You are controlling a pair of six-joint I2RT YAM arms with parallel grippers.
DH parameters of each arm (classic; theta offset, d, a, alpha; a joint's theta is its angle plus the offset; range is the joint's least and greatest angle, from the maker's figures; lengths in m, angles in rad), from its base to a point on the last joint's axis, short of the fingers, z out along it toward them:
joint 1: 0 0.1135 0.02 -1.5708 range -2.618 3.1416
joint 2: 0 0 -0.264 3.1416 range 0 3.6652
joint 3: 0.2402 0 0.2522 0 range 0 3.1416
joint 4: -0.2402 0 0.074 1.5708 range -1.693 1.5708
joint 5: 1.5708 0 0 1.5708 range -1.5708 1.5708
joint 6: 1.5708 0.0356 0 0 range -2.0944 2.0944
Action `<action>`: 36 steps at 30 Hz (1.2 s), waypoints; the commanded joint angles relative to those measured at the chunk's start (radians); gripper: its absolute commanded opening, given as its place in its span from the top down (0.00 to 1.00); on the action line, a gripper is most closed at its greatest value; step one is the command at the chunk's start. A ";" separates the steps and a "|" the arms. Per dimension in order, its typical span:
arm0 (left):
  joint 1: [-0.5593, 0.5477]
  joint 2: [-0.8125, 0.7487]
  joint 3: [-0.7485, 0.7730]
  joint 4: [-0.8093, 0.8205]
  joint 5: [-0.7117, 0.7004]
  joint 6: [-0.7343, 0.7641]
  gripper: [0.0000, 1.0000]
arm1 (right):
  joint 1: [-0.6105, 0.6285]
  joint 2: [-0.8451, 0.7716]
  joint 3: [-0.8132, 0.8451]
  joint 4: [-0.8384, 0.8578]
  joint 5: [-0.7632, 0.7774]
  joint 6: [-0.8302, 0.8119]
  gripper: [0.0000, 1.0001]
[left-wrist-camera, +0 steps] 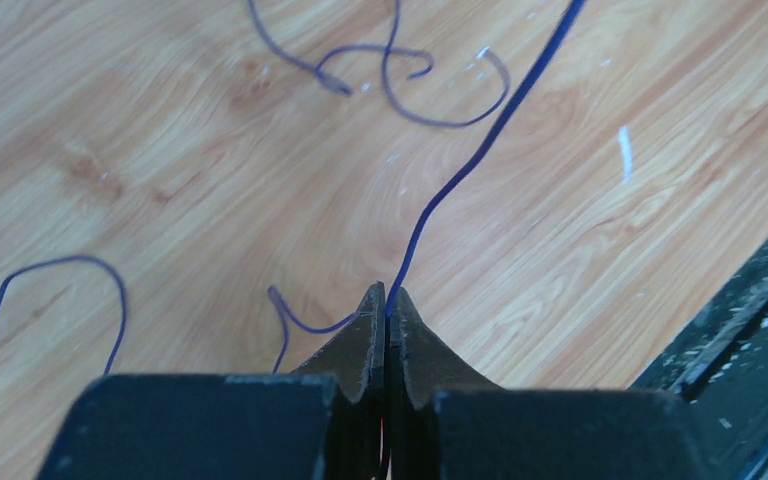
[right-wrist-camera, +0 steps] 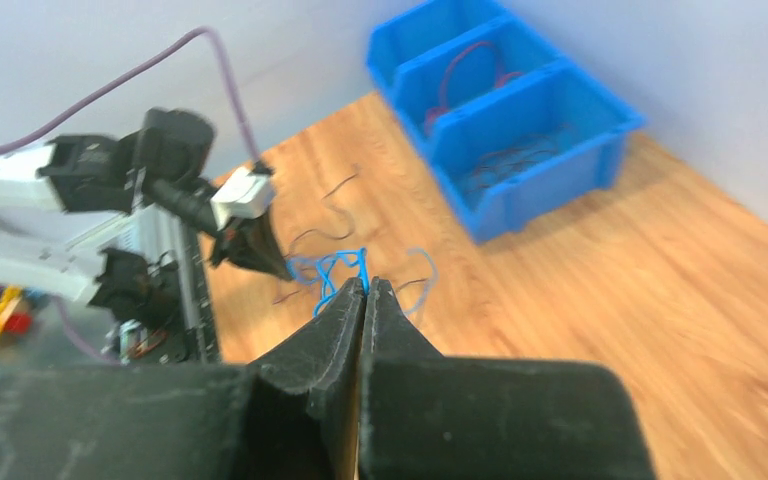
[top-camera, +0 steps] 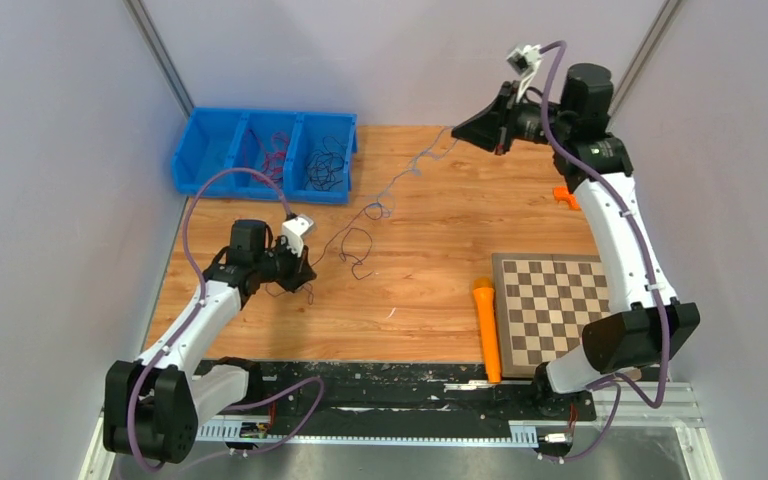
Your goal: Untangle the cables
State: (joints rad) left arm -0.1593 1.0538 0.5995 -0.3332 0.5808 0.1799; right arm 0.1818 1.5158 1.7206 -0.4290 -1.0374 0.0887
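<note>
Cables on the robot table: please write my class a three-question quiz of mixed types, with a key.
1. True or false: the left gripper is shut on a cable.
2. Pick one. In the top view, which compartment of the bin holds the red cables? A left, B middle, C right.
3. Fill in: the right gripper is ____ on a blue cable.
Key: 1 true; 2 B; 3 shut.
</note>
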 commanded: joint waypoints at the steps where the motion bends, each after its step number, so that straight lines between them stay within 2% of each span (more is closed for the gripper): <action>1: 0.030 0.010 0.030 -0.112 -0.113 0.153 1.00 | -0.144 -0.036 0.066 0.096 0.037 0.041 1.00; 6: 0.071 0.060 0.019 -0.150 -0.173 0.249 1.00 | -0.287 -0.024 0.083 0.147 0.035 0.111 1.00; 12: 0.077 0.134 0.058 -0.163 -0.180 0.254 1.00 | -0.305 -0.026 0.045 0.194 0.001 0.154 1.00; 13: 0.077 0.137 0.068 -0.168 -0.153 0.255 0.94 | -0.303 -0.025 0.027 0.217 -0.023 0.181 1.00; 14: 0.077 0.134 0.087 -0.181 -0.131 0.254 0.70 | -0.294 -0.026 0.008 0.229 -0.045 0.197 1.00; 15: 0.078 0.120 0.100 -0.191 -0.085 0.254 0.54 | -0.288 -0.026 -0.007 0.234 -0.059 0.202 1.00; 16: 0.078 0.108 0.131 -0.203 -0.056 0.240 0.30 | -0.273 -0.026 -0.021 0.235 -0.074 0.203 1.00; 17: 0.078 0.070 0.146 -0.205 0.007 0.232 0.22 | -0.260 -0.029 -0.035 0.236 -0.084 0.202 1.00; 18: 0.077 0.049 0.179 -0.203 0.041 0.212 0.07 | -0.249 -0.034 -0.048 0.238 -0.092 0.201 1.00; 19: 0.077 -0.002 0.193 -0.193 0.118 0.199 0.03 | -0.234 -0.037 -0.063 0.239 -0.101 0.200 1.00; 21: 0.074 -0.071 0.232 -0.100 0.201 0.100 0.00 | -0.203 -0.048 -0.085 0.241 -0.122 0.199 1.00; 24: 0.024 -0.109 0.321 -0.004 0.239 0.005 0.00 | -0.118 -0.060 -0.109 0.242 -0.158 0.198 1.00; 29: -0.145 -0.028 0.495 0.074 0.189 -0.112 0.00 | 0.041 -0.075 -0.162 0.240 -0.167 0.178 1.00; 36: -0.302 0.123 0.579 0.176 0.105 -0.174 0.00 | 0.202 -0.049 -0.192 0.240 -0.154 0.163 1.00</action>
State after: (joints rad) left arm -0.4030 1.1057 1.1450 -0.2276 0.7284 0.0731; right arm 0.3271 1.4826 1.5398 -0.2245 -1.1770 0.2668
